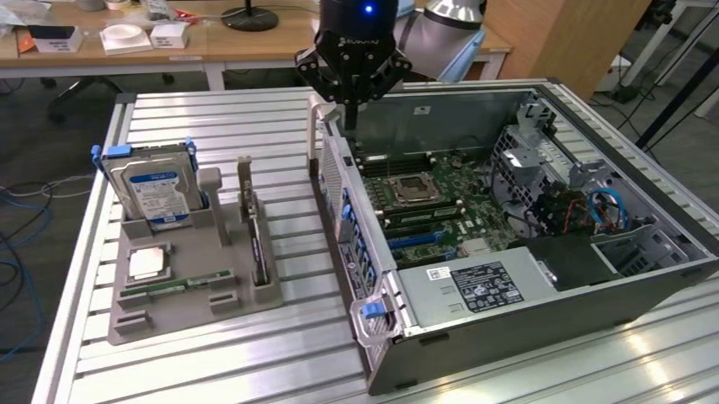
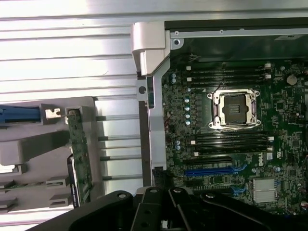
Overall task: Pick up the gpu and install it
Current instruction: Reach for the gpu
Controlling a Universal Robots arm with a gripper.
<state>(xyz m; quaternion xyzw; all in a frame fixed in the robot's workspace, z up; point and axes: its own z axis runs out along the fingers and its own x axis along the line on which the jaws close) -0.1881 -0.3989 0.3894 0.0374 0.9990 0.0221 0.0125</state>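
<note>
Above the tabletop's (image 1: pixel 225 118) far edge, over a corner of the open computer case (image 1: pixel 528 324), my pincer (image 1: pixel 350 108) hangs closed on nothing, while the gpu (image 1: pixel 254 227) stands on edge in the grey holder's (image 1: pixel 194 252) slot beside the case, upright, I judge, so its top edge offers a grip.

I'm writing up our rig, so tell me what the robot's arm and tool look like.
The tool is black, built from jointed link bars that narrow towards a slim tip. It has faint white lettering across its body and a small blue light glowing above that. The arm behind it is rounded and silver-grey.
</note>
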